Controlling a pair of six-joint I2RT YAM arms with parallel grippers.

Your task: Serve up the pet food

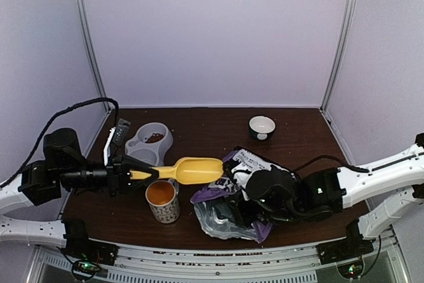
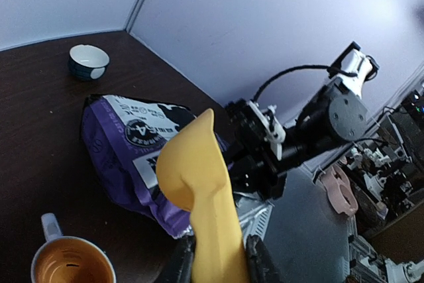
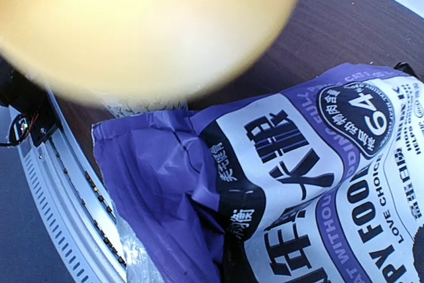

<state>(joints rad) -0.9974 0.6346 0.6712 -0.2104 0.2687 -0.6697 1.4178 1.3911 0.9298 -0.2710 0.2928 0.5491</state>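
Dark brown desk (image 1: 199,130). Orange-lined mug (image 1: 162,201) near front edge. Purple food bag (image 1: 246,161) held up by the right gripper just right of mug. Grey twin feeder dish (image 1: 150,142) behind mug. Small dark bowl (image 1: 262,127) well behind-right of mug.

Soft, even light, faint shadows on the dark table (image 1: 212,130); the yellow scoop (image 3: 146,24) blurs badly against the right wrist camera.

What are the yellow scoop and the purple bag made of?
The yellow scoop looks like smooth plastic: one even colour, moulded rounded shape. The purple puppy food bag looks like glossy plastic film: it creases, shines, and probably has a silvery inside.
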